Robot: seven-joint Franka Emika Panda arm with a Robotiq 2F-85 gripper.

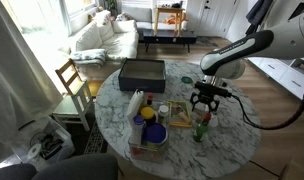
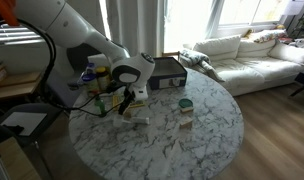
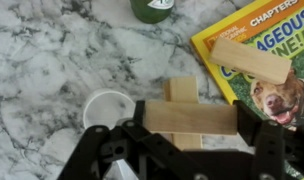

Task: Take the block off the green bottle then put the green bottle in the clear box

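Note:
My gripper [image 3: 192,135] is shut on a light wooden block [image 3: 192,117] and holds it crosswise above the marble table; it shows in both exterior views [image 1: 204,102] [image 2: 129,100]. The green bottle [image 1: 200,129] stands upright by the table's near edge, apart from the gripper. It also shows in an exterior view [image 2: 185,105], and its dark green lower end is at the upper edge of the wrist view [image 3: 152,8]. The clear box [image 1: 149,136] holds blue and yellow things and stands near the bottle.
A second wooden block [image 3: 179,92] lies on the table under the held one. A third block [image 3: 250,60] lies on a yellow magazine [image 3: 277,45]. A white round cup [image 3: 106,108] stands beside the gripper. A dark box [image 1: 141,72] and a white bottle [image 1: 137,103] stand further back.

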